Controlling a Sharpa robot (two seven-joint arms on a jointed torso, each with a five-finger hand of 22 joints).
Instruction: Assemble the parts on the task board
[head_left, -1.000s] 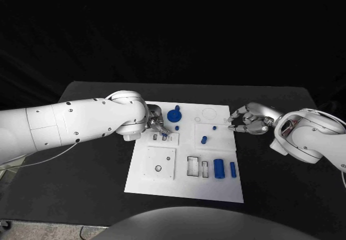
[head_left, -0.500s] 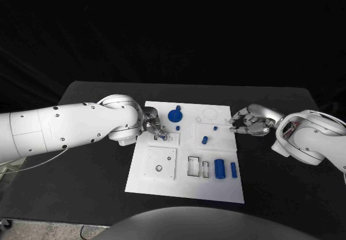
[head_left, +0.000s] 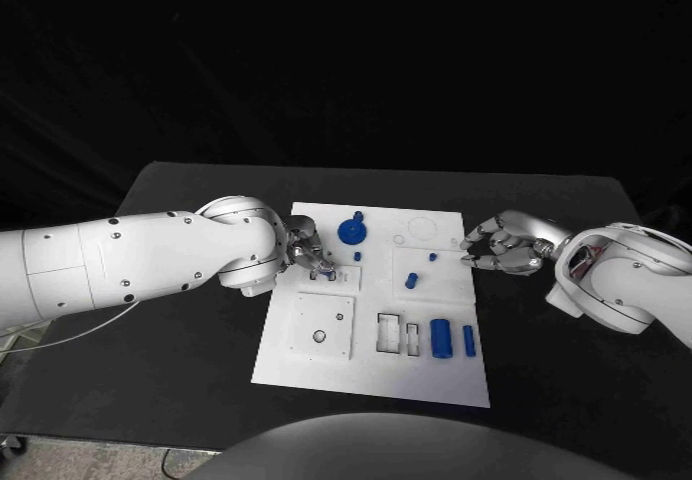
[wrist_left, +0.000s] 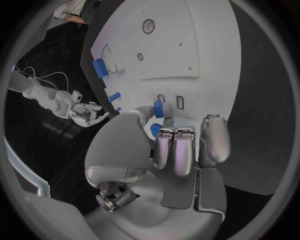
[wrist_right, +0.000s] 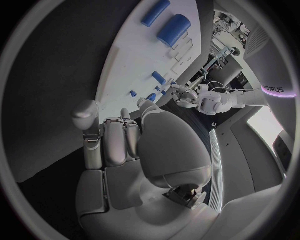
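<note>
Task board (head_left: 372, 370): white rectangular plate, lying flat at the middle of the black table (head_left: 173, 340), long axis running away from the robot.

Near end of the board: a raised square panel (head_left: 320, 326) with a round hole on the robot's left; beside it a framed rectangular slot (head_left: 388, 333), then a broad blue cylinder (head_left: 438, 338) and a slimmer blue rod (head_left: 466, 340), lying side by side, lengthwise along the board.

Middle of the board: a second square panel (head_left: 430, 272) carrying a short blue peg (head_left: 410, 280), with a smaller blue peg (head_left: 430, 256) just beyond it.

Left hand (head_left: 313, 252): over the board's left edge, at a small panel with two narrow slots (wrist_left: 170, 100). In the left wrist view a small blue piece (wrist_left: 159, 109) is pinched between thumb and fingertip, the other fingers (wrist_left: 181, 150) curled side by side.

Right hand (head_left: 498, 245): off the board's right edge, over the table, fingers curled inward with nothing in them, near but apart from the board.

Far end: a blue round disc (head_left: 349, 232) with a small blue stub (head_left: 355, 215) just beyond it, and a faint circular outline (head_left: 420, 228) to the right.
</note>
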